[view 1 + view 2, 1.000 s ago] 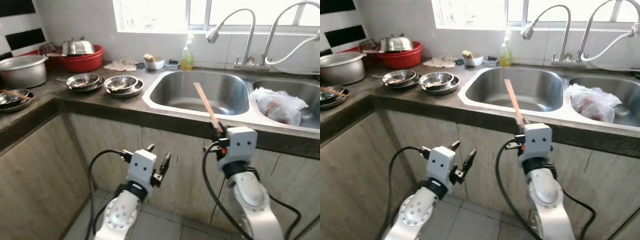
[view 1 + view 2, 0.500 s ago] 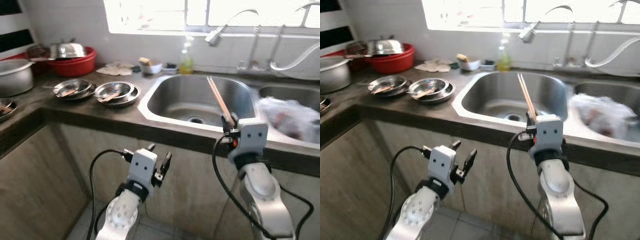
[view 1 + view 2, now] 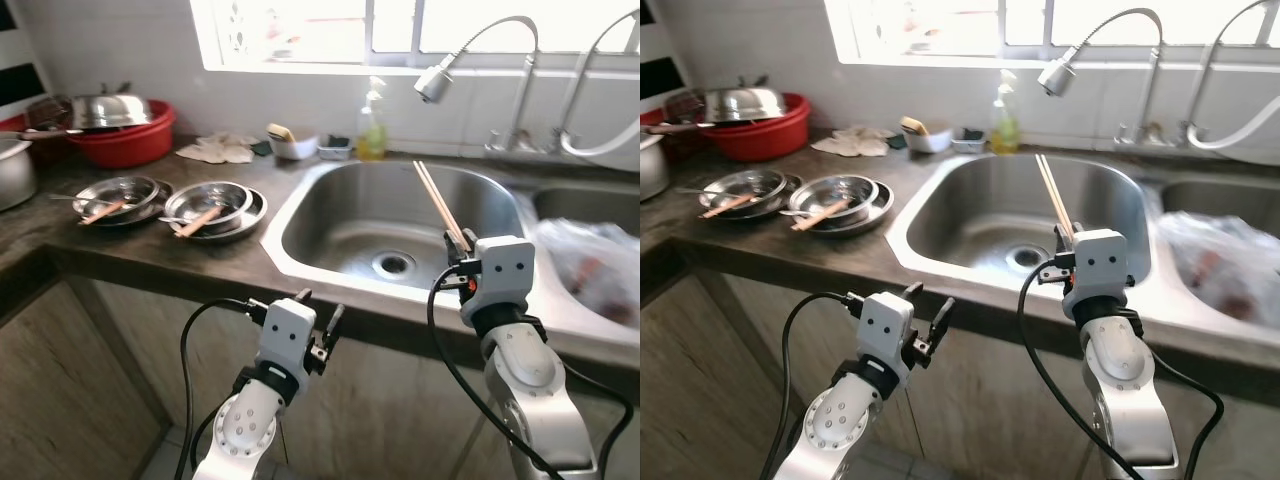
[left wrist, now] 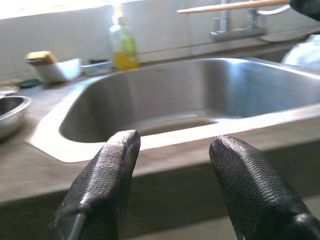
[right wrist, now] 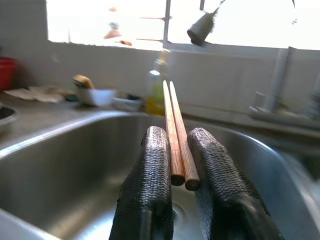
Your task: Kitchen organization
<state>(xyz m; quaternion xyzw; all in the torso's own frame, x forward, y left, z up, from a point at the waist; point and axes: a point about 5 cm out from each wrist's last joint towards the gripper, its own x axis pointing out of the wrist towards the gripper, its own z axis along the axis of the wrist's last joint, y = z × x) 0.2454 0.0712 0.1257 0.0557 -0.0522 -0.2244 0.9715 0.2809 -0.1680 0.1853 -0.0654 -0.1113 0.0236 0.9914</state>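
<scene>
Presently, the right gripper (image 3: 459, 250) is pinching a pair of chopsticks (image 3: 440, 205) at their lower ends, slanting up over the sink (image 3: 330, 195); the left gripper (image 3: 318, 325) is hanging slack-fingered, holding nothing, below the sink's front edge; steel bowls (image 3: 210, 203) left of the sink are holding further chopsticks, seemingly awaiting collection.

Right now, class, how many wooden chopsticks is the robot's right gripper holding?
2. Both brown wooden chopsticks lie side by side, clamped between the black fingers of the right gripper and pointing out over the stainless steel sink basin.
</scene>
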